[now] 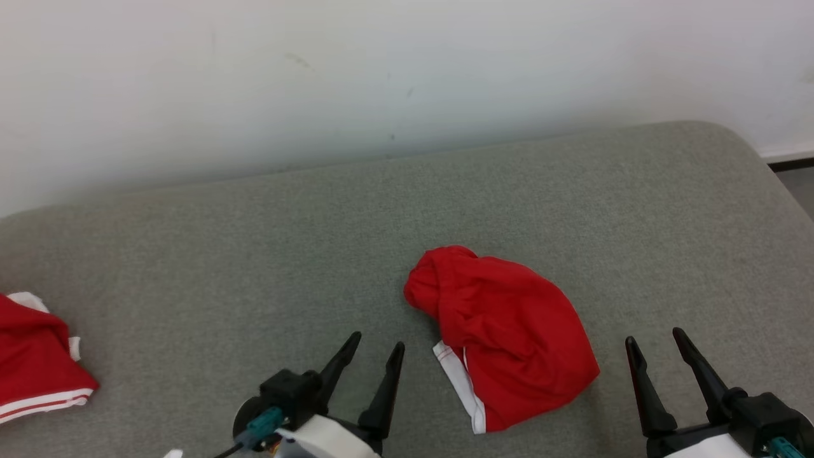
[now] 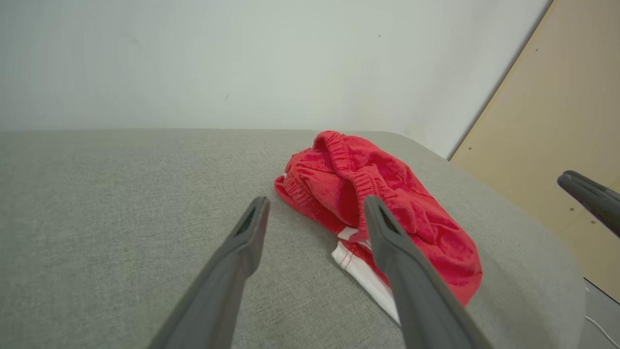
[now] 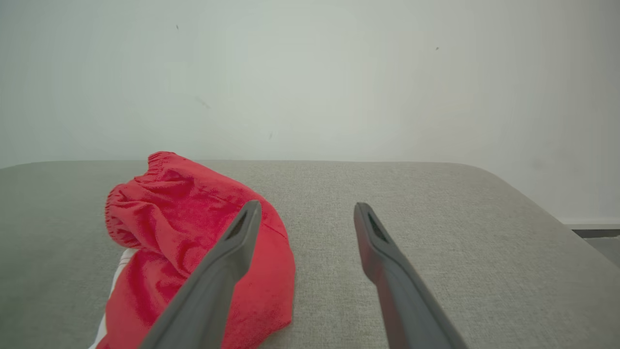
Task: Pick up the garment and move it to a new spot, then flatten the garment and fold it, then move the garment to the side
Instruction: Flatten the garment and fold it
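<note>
Left pincer (image 1: 378, 340) spread, garment (image 1: 509, 331), second garment (image 1: 32, 356) leftward

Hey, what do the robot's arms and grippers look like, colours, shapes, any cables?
The left gripper and right gripper each have two long, tapering black fingers on a black block, with a white forearm shell behind. A teal connector with a dark cable sits by the left wrist; the right has a teal one too. Tips carry a narrow slot.

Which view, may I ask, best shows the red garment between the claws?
Head view: the red garment lies whole, unobstructed. In each wrist view a finger covers part of it; the right wrist view also crops it.
</note>
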### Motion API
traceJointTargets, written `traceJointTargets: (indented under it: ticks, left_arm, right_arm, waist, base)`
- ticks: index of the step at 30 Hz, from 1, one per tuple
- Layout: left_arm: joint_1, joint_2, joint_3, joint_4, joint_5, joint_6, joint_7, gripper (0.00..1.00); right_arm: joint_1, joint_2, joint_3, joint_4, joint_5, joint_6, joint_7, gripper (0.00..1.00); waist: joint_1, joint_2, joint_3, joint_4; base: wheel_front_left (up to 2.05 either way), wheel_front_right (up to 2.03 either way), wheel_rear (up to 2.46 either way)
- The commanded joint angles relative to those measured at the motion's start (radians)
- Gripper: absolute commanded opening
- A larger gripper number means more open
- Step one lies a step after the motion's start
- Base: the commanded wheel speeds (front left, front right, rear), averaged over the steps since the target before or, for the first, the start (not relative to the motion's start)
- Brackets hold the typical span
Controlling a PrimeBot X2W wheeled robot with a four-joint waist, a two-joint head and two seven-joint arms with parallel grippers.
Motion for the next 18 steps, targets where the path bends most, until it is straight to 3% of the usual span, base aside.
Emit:
traceJointTargets:
  ticks: [1,10,18]
  left_arm:
    - [-0.035,0.004,-0.023,0.024,-0.023,-0.001,0.001,1.00]
    - [-0.225,0.005,-0.155,0.191,-0.088,0.000,0.010,1.00]
    - [-0.324,0.004,-0.239,0.252,-0.118,-0.001,0.004,1.00]
  right_arm:
    - [-0.017,0.005,-0.001,-0.005,0.007,-0.002,0.001,1.00]
    - [-0.072,0.028,-0.013,-0.020,0.007,-0.002,0.001,1.00]
    - [-0.088,0.041,-0.022,-0.029,0.002,-0.002,0.001,1.00]
  waist:
    - [-0.0001,-0.0001,0.051,-0.047]
    - [-0.0001,-0.0001,0.160,-0.129]
    - [-0.0001,-0.0001,0.215,-0.149]
  base:
    - [0.00,0.00,0.00]
    - [0.00,0.00,0.00]
    - [0.00,0.00,0.00]
